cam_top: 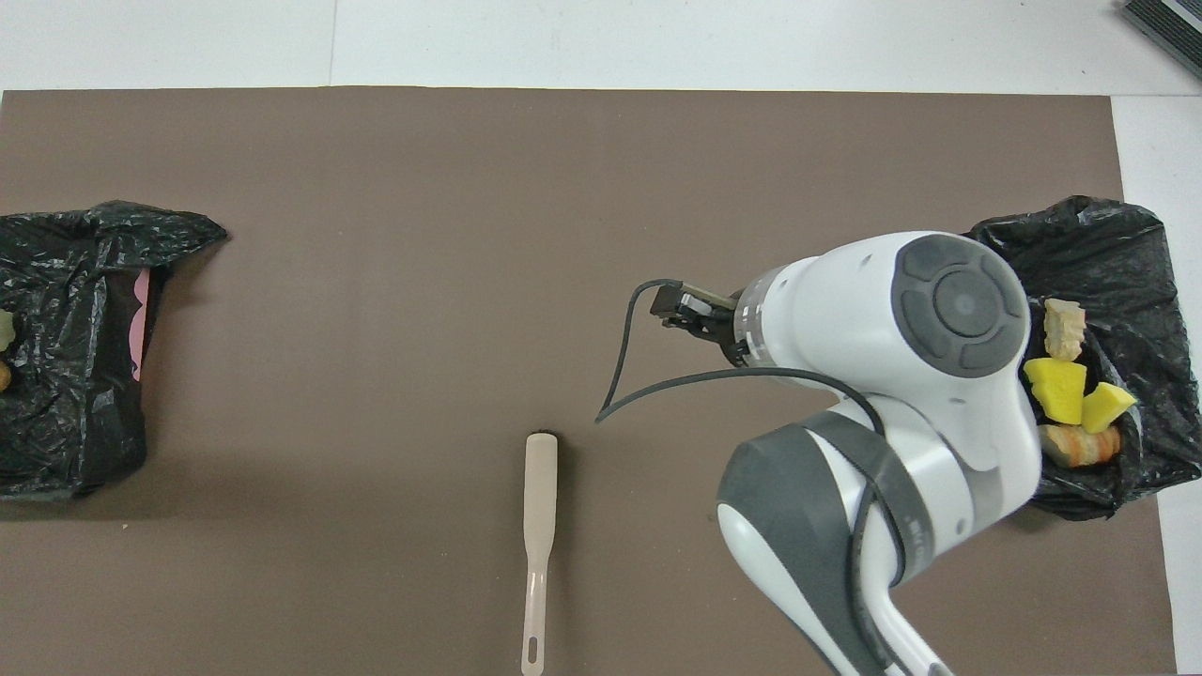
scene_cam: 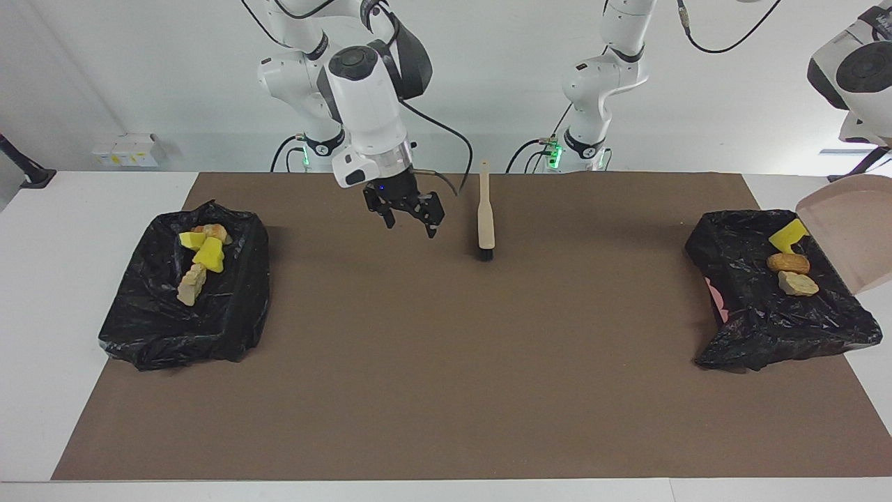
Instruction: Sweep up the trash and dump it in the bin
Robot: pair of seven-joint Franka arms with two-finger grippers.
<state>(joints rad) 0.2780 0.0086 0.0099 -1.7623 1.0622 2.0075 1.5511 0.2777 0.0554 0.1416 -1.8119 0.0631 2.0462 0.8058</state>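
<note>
— How is the right hand [scene_cam: 410, 226] found?

— It is seen spread wide, with nothing between its fingers. It is held in the air over the brown mat [scene_cam: 446, 390], near the robots' edge of the surface [scene_cam: 42, 293], and is pointed downward.

— What is met next to it?

— The brush [scene_cam: 485, 217] is met just beside it, toward the left arm's end, and the two are apart. The brush is laid flat on the mat, with its handle turned to the robots' edge and its dark bristles turned away from it.

— And the left hand?

— It is pressed together on the dustpan [scene_cam: 847, 230], though the place of the grip is cut off by the view's edge. The dustpan is held in the air, steeply tilted, over the bin [scene_cam: 766, 314] at the left arm's end of the surface.

— Where is the trash found?

— Three pieces are seen in that bin, on its black liner: a yellow sponge [scene_cam: 787, 236] just by the dustpan's lip, a golden-brown lump [scene_cam: 788, 263] beside it and a tan lump [scene_cam: 798, 284] farther from the robots. Four more pieces [scene_cam: 201, 254], two yellow sponges and two bread-like lumps, are gathered in the second bin [scene_cam: 181, 321], which is set at the right arm's end of the surface. Both bins are placed on the end edges of the mat.
</note>
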